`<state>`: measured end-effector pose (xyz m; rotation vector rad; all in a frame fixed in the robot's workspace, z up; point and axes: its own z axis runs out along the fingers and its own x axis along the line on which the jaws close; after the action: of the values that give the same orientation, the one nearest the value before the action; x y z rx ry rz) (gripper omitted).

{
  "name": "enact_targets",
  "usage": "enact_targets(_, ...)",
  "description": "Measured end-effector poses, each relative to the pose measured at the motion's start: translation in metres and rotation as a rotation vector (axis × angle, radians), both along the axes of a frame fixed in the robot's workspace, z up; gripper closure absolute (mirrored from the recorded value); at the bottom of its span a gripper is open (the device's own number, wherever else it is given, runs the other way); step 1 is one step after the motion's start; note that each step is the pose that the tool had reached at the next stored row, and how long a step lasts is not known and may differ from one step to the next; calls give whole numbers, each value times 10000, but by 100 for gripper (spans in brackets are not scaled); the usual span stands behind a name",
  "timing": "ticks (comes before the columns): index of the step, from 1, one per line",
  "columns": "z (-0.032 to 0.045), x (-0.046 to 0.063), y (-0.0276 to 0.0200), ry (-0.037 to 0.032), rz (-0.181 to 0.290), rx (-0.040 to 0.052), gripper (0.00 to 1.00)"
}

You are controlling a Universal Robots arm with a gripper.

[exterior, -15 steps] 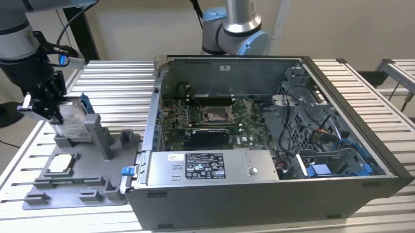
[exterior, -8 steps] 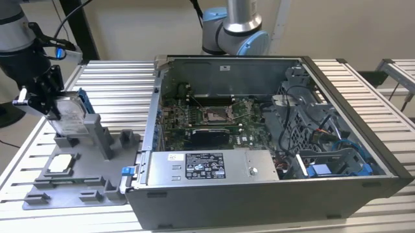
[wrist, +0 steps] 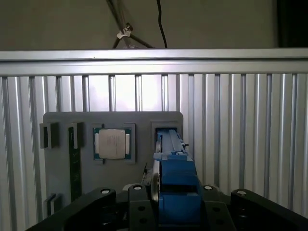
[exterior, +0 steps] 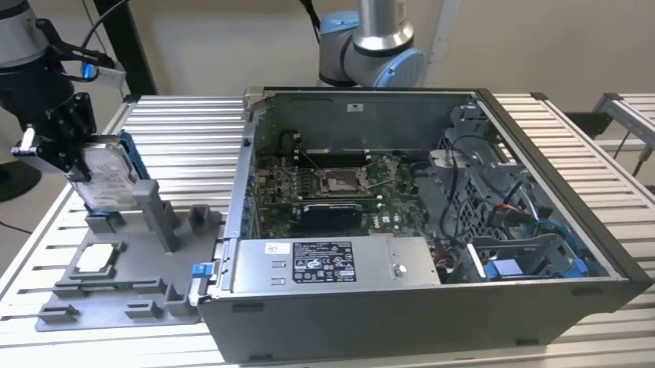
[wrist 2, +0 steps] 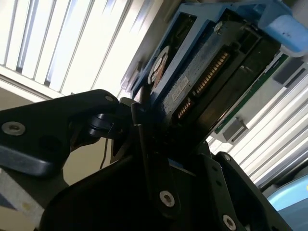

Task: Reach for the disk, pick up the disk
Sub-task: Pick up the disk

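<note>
the disk (exterior: 103, 172) stands on edge, upright, at the far corner of the grey fixture plate (exterior: 113, 284), its lower edge at or just above the plate's slot; i cannot tell if it has cleared it. it is a silver metal drive with blue side rails, and in the second wrist view i see its connector end and circuit-board underside. my gripper (exterior: 80, 153) comes down over it from above the plate, its black fingers (wrist 2: 144, 125) against the two broad faces, so i judge it clamped on the disk. i expect the drive to be stiff, fairly heavy and smooth, and not tolerant of a drop; the flat metal faces look the safest hold, away from the connector pins and the board. a small square chip (exterior: 94, 257) lies in a pocket on the plate, and an open computer case (exterior: 409, 307) sits just beside the plate, both on the slatted table (exterior: 184, 130).
</note>
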<state>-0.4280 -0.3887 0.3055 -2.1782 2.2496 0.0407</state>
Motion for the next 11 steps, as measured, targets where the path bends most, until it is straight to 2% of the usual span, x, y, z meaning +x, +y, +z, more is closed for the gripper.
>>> enact_targets(11, 271, 0, 0, 0, 0, -2, 100)
